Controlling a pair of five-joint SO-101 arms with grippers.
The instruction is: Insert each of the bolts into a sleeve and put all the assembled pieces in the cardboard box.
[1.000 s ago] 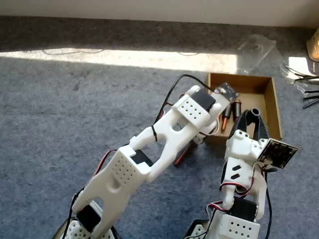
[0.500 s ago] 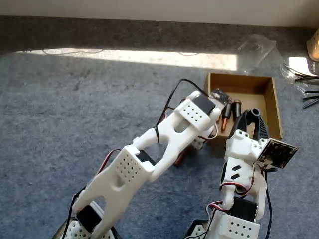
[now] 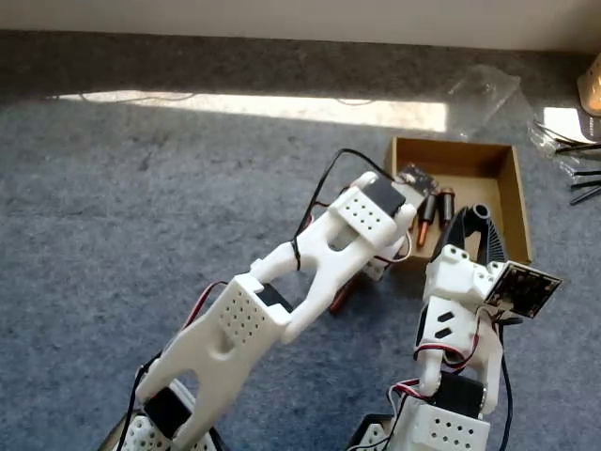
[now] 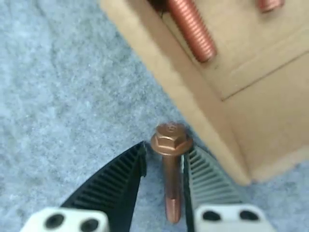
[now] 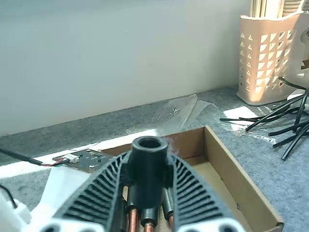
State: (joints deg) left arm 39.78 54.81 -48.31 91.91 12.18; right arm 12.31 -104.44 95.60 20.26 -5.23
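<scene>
My left gripper (image 4: 165,151) is part open around a copper hex-head bolt (image 4: 171,180), just outside the corner wall of the cardboard box (image 4: 189,101) over the carpet. In the high view the left arm (image 3: 362,221) stretches to the box's (image 3: 516,193) near-left corner and hides that gripper. My right gripper (image 5: 147,163) is shut on a black sleeve (image 5: 148,166), held upright above the near edge of the box (image 5: 227,166); the high view shows that sleeve (image 3: 481,215) too. Assembled pieces (image 3: 427,218) lie inside the box by its left wall.
Grey carpet surrounds the box. A clear plastic bag (image 3: 481,89) lies behind it, black cables (image 3: 577,178) to its right, and a beige basket (image 5: 270,53) farther right. A wall (image 5: 120,53) closes the far side.
The left arm moved down slightly and its gripper opened wider a second ago, then held still. The right arm has not moved.
</scene>
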